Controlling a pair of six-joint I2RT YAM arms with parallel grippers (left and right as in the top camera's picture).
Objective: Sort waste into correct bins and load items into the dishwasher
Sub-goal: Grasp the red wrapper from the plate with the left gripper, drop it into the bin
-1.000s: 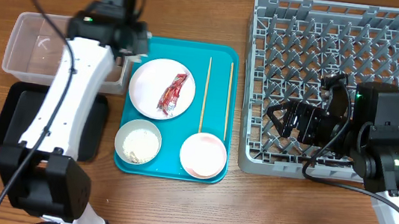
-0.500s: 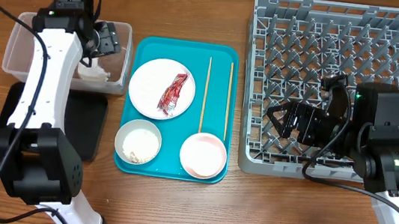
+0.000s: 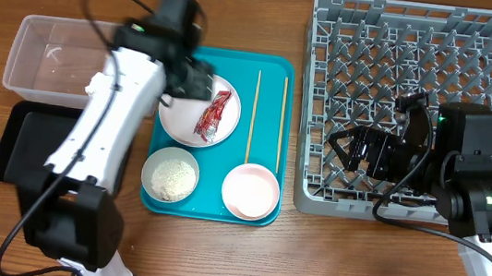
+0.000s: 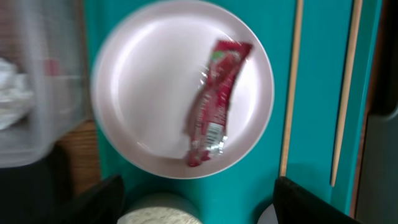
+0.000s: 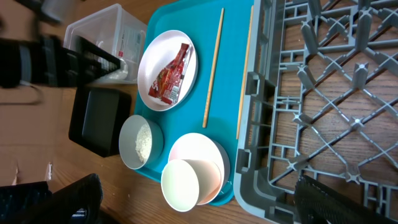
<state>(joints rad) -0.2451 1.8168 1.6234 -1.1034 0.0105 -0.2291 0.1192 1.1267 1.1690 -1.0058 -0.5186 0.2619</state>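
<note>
We hold the left fingers [image 4: 311,202] apart and empty above the plate [image 4: 143,93], ready for the red wrapper [image 4: 211,102] lying on it, while the right fingers [image 5: 348,202] wait, also apart, right of the plate.

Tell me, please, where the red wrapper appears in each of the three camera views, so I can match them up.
Overhead: the red wrapper lies on the white plate, in the upper left of the teal tray.
Left wrist: near the picture's centre, tilted, on the same plate.
Right wrist: upper left of centre, on the plate.
Shared landmark: the white plate under it, with the chopsticks beside it.
</note>
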